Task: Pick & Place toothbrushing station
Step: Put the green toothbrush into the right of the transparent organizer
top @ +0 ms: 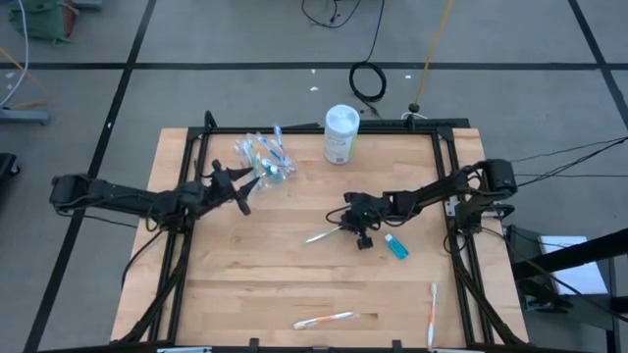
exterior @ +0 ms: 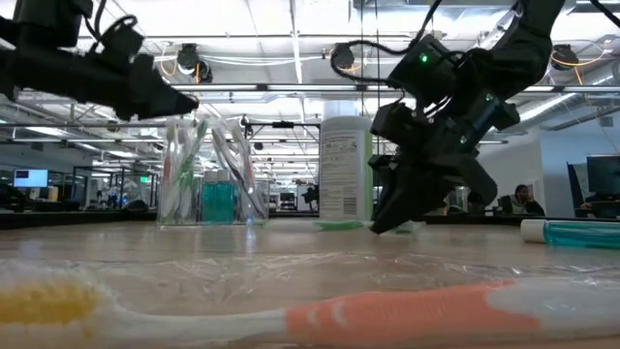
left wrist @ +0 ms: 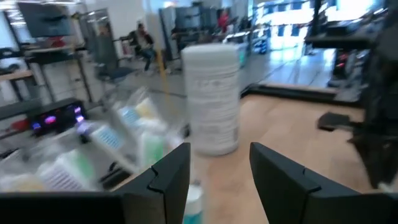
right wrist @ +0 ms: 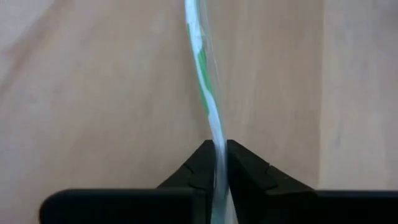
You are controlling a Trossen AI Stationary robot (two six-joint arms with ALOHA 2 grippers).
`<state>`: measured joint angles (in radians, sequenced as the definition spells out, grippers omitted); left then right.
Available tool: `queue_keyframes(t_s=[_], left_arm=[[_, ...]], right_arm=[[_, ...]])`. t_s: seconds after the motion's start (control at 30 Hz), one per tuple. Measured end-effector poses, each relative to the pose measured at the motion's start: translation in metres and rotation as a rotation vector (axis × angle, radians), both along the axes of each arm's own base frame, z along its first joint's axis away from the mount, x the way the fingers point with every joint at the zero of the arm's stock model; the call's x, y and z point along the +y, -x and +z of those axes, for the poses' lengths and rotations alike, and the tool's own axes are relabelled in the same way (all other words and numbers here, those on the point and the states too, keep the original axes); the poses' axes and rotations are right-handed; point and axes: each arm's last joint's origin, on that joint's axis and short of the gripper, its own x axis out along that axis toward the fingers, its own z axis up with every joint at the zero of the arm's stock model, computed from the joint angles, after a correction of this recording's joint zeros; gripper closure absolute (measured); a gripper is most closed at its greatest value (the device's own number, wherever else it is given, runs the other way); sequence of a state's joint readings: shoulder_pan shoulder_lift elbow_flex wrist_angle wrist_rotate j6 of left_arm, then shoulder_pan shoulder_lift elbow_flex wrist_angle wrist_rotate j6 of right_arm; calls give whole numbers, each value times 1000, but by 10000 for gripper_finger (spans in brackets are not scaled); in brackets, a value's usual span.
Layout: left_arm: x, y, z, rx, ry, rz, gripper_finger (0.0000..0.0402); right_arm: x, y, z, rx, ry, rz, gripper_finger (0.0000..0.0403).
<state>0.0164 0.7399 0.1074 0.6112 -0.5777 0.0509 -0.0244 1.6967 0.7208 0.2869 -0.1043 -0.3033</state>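
Right wrist view: the right gripper (right wrist: 216, 163) has its fingers pinched on a green-and-white toothbrush (right wrist: 203, 68) held just above the wooden table (top: 265, 265) near its middle. Off to the left, the left gripper (top: 242, 186) hovers beside the clear plastic cup (top: 263, 157) of toothbrushes, fingers spread and empty. A teal tube (top: 395, 246) lies just beside the right gripper, and two more toothbrushes (top: 324, 320) rest near the table's front edge.

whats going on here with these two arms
The right gripper has its fingers shut on a green and white toothbrush held just above the middle of the table. The left gripper hovers open beside the clear cup, which already holds several brushes. A teal tube and two more toothbrushes lie loose on the table.
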Motion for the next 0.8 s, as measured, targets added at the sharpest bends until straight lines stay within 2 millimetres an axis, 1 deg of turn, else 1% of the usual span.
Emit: queue_keyframes(t_s=[0.1,0.17,0.27,0.4,0.5,0.6,0.7,0.8], left_arm=[[-8,-1,7,-30,7,-62,229],[-14,-3,10,-43,10,-152,229],[-23,-7,19,-64,14,-314,229],[-29,-11,31,-108,102,-457,229],[-31,-16,37,-89,199,-475,229],[-32,-25,39,-43,247,-468,229],[-34,-41,40,-23,274,-477,229],[-37,-59,35,37,311,-490,229]], right_arm=[[4,-4,5,-69,34,43,386],[6,-6,8,-112,56,68,393],[10,-11,15,-202,111,117,389],[17,-15,21,-286,199,148,380],[26,-19,28,-318,266,181,385],[35,-28,38,-341,303,235,389],[44,-39,47,-355,318,268,388],[51,-45,48,-340,355,285,385]])
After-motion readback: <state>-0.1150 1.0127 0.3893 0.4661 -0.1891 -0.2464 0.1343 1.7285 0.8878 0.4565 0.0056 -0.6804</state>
